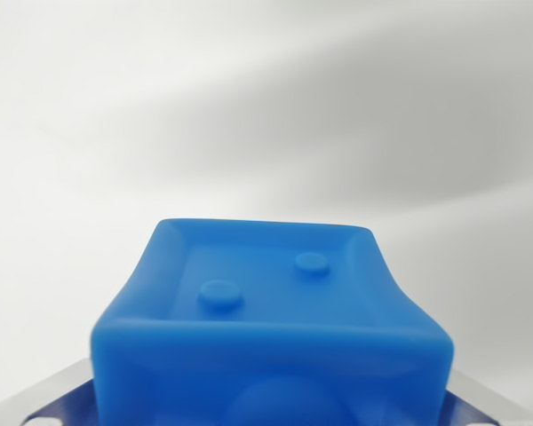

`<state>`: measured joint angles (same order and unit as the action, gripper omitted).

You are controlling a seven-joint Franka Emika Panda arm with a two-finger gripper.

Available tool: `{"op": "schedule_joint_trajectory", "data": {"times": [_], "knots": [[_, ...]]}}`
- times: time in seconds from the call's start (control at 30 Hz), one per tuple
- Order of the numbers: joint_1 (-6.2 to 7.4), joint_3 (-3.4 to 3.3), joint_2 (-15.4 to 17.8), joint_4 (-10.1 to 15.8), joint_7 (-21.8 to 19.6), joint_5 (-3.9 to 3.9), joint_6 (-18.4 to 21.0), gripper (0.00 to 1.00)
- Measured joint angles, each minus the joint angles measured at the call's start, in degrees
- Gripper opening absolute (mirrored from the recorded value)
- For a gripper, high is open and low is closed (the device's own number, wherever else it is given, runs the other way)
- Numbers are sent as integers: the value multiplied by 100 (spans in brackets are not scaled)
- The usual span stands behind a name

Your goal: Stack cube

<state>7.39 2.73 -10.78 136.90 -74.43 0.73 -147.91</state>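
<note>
A blue cube (271, 324) is filling the lower middle of the wrist view, very close to the camera, its recessed top face showing two small round studs (312, 262). Grey metal parts of the gripper (58, 390) are peeking out at the bottom corners on both sides of the cube, which is sitting between them; whether the jaws are pressing on it cannot be told. Behind it, a white blurred surface (266, 106) is spreading out.
</note>
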Motion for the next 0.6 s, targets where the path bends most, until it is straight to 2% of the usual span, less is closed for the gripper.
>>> {"op": "schedule_joint_trajectory", "data": {"times": [0.6], "knots": [[-174, -3, -311, -625, 966, 12, 319, 0]]}}
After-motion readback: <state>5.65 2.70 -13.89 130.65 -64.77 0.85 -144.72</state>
